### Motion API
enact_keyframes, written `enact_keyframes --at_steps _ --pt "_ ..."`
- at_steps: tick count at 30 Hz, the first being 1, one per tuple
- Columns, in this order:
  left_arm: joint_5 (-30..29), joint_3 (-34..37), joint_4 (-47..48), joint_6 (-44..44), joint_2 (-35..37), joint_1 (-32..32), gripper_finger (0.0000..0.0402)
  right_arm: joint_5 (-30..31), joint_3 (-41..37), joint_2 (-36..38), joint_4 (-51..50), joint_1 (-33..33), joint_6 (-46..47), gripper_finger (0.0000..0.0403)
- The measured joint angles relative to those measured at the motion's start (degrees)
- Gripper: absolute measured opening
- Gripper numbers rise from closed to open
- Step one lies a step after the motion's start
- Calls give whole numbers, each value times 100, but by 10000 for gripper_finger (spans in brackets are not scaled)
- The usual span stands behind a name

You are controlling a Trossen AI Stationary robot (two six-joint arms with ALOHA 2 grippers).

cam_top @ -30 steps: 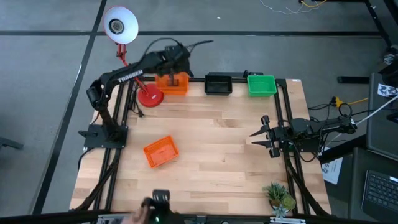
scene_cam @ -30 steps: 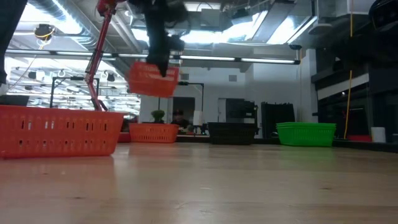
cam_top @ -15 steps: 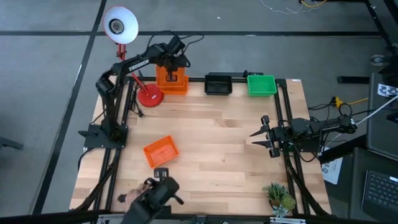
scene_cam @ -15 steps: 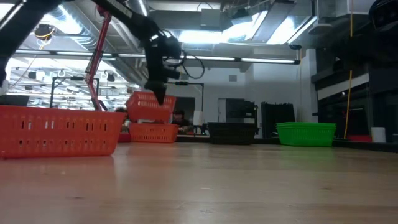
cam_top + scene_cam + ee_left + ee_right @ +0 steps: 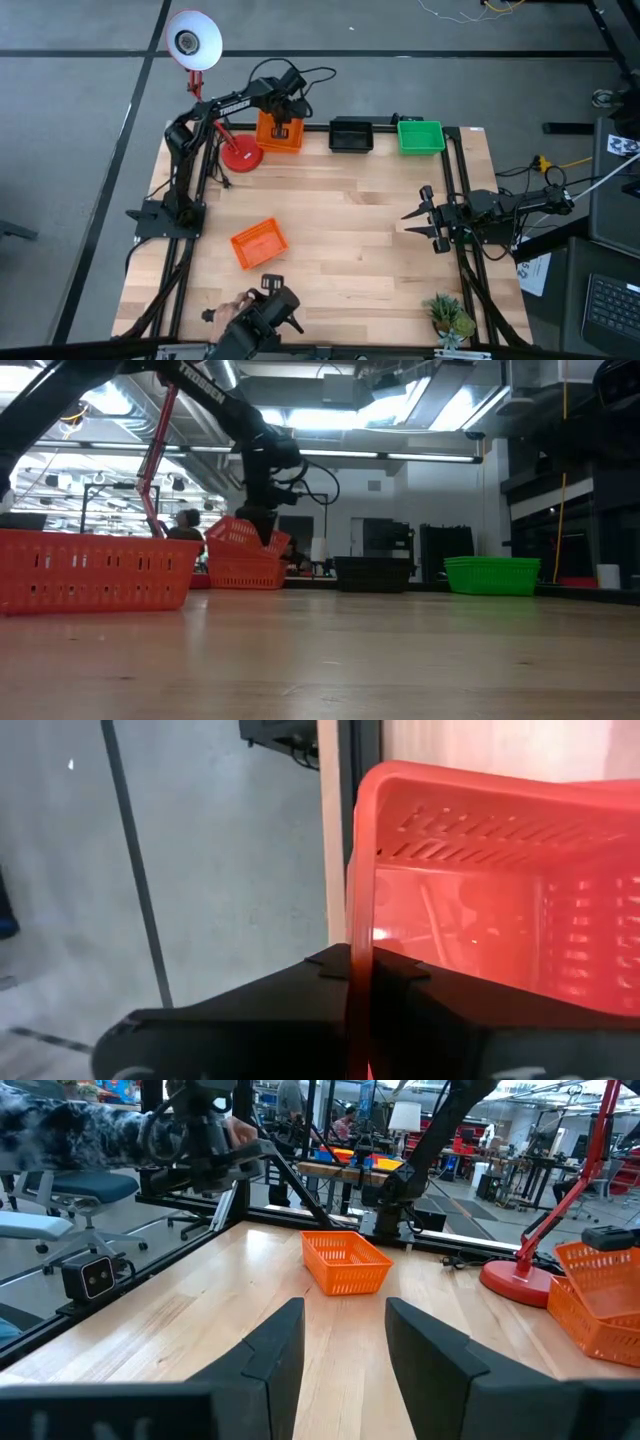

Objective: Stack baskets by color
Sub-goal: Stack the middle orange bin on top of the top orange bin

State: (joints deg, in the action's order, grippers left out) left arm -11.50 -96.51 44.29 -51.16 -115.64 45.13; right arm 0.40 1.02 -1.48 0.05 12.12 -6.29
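Lowered: left hand (image 5: 262, 525) sets gripped orange basket (image 5: 246, 534) tilted into orange stack (image 5: 243, 571).

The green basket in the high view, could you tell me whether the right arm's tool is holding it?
No, the green basket sits at the table's far edge, while the right tool hangs open and empty well apart from it.

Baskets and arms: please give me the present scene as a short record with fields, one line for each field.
held basket: orange basket, tilted, going into the orange basket below at the table's far edge
left gripper: shut on the held basket's rim
right gripper: open, waiting at the table's right side, holding nothing
loose orange basket: alone on the table's near left part
black basket: far edge, middle
green basket: far edge, right of the black one
lamp: red base beside the orange stack
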Motion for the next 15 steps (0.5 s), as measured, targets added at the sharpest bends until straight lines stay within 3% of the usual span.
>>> enact_keyframes --at_steps 15 --pt "506 0 22 137 20 -106 0 0 0 0 1 0 1 143"
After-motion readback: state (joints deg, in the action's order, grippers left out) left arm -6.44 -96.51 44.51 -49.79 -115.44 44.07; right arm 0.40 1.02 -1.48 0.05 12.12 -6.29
